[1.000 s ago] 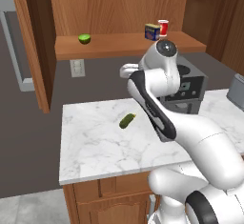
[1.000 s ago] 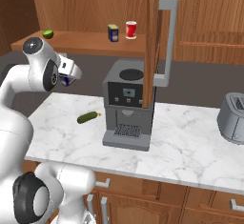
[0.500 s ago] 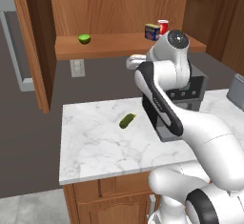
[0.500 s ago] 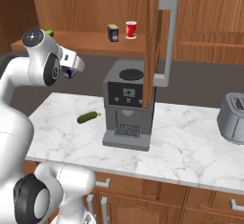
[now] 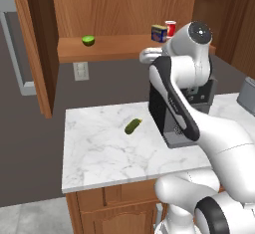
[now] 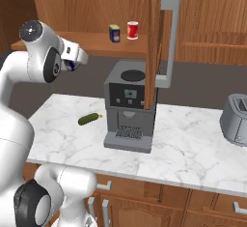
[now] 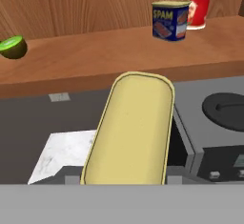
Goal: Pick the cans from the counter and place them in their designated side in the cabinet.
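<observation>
A white marble surface (image 5: 109, 153) on wooden drawers carries a pickle (image 5: 132, 126) and a coffee machine (image 6: 129, 107); above runs the cabinet (image 5: 114, 14) shelf. The tool (image 6: 73, 64) is clamped on a can (image 7: 131, 127), yellow top long axis running away toward the shelf. Another can (image 7: 169, 19) stands far right, beside a red cup (image 7: 199, 8).
</observation>
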Tool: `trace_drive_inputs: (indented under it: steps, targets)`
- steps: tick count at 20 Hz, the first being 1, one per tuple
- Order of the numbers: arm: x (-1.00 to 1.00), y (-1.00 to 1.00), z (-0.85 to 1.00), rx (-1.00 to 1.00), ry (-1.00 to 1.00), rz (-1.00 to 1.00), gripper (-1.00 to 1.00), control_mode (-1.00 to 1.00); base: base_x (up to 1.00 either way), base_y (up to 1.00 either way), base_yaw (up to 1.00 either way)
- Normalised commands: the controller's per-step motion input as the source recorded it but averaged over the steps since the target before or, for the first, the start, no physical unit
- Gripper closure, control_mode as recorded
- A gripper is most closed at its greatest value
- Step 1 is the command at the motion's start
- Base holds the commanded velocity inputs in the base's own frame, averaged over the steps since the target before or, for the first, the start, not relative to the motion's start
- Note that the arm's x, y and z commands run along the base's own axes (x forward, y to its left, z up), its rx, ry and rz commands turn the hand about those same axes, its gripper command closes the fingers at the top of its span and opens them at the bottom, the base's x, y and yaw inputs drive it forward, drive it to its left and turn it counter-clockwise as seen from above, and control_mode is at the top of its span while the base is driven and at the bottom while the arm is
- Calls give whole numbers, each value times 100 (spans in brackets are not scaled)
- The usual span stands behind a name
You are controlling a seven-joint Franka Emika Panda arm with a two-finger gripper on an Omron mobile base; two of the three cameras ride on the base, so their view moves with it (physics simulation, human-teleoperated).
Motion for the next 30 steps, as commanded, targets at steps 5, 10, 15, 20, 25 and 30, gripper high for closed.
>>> trace_drive_inputs:
  steps: [5, 10, 15, 20, 25, 30]
  targets:
    - [-2, -11, 18, -1, -7, 1, 100, -100, 0, 0, 0]
    - [7, -11, 5, -1, -6, 2, 100, -100, 0, 0, 0]
    - [13, -13, 7, 0, -5, 2, 100, -100, 0, 0, 0]
    - [10, -11, 18, -1, -3, 2, 100, -100, 0, 0, 0]
    - [12, -8, 20, -3, -3, 2, 100, -100, 0, 0, 0]
    - [19, -5, 12, -3, -4, 2, 100, -100, 0, 0, 0]
